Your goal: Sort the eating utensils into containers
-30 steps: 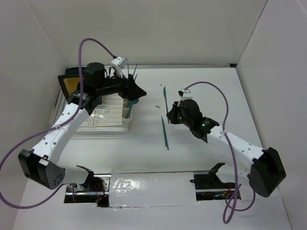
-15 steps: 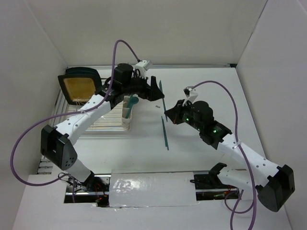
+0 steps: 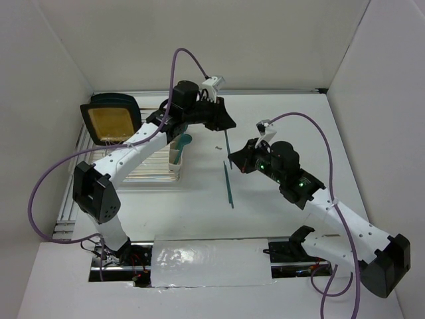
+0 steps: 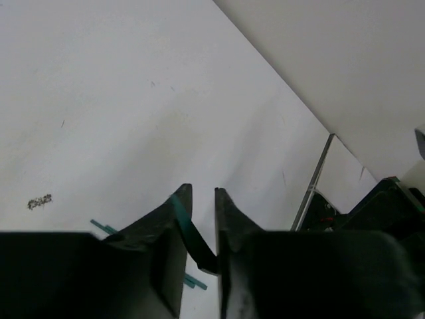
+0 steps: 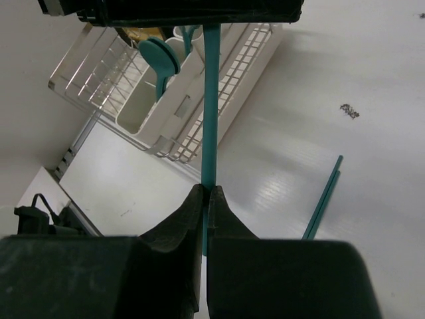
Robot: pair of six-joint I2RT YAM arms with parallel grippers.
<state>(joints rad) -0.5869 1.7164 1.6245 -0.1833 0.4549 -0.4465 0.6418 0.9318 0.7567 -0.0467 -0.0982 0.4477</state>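
A slim teal utensil hangs above the table between both grippers. My right gripper is shut on its lower end, jaws pinched tight. My left gripper has come onto its upper end; in the left wrist view the teal strip slants across the narrow gap, touching both fingers. Two more utensils lie flat on the table just below, also in the right wrist view. The cream containers hold a teal spoon, bowl up.
The wire dish rack stands left of the containers, and a tan-and-black board leans at its far corner. A tiny dark speck lies on the table near the grippers. White walls close in the back and both sides.
My left arm swung right from the containers to the utensil held up by my right gripper, and its jaws closed from wide open onto the strip. The right gripper rose and shifted slightly sideways.
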